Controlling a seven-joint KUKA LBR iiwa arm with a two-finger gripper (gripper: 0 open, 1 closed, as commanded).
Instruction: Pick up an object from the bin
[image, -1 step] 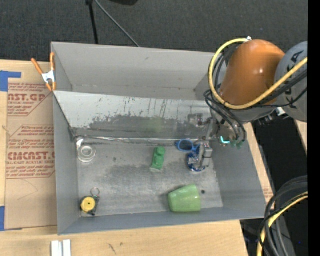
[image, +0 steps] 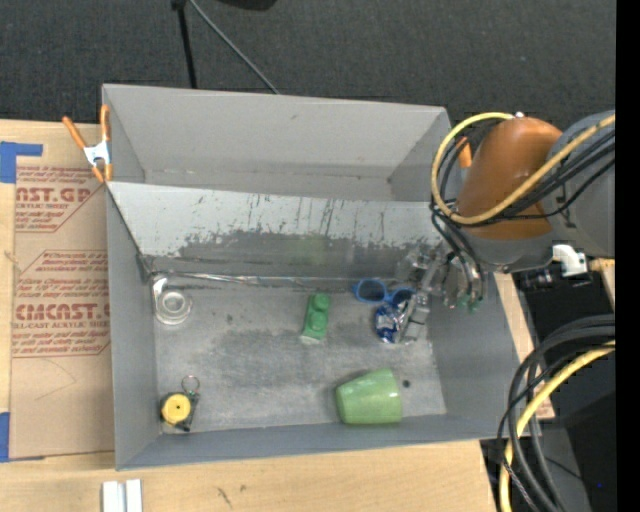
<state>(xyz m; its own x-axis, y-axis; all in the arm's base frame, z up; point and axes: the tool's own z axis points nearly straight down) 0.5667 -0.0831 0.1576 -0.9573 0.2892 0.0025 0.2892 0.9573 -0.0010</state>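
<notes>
Currently the gripper (image: 412, 312) sits low at the right of the bin (image: 470, 350), against a crumpled blue-and-white thing (image: 390, 322) on the floor. You cannot tell how wide it is open or whether it has any hold. Risks:
- A blue ring (image: 369, 291) lies just beside; a lift may drag it or slip.
- The wall is near; watch for scraping.

The green cup (image: 368, 397) and green bottle (image: 316, 318) lie apart. The clear cup (image: 170, 301) and yellow tape (image: 175, 408) are well apart and of no concern.

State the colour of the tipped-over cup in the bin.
The cup is pale green, shown in the camera view.
</notes>
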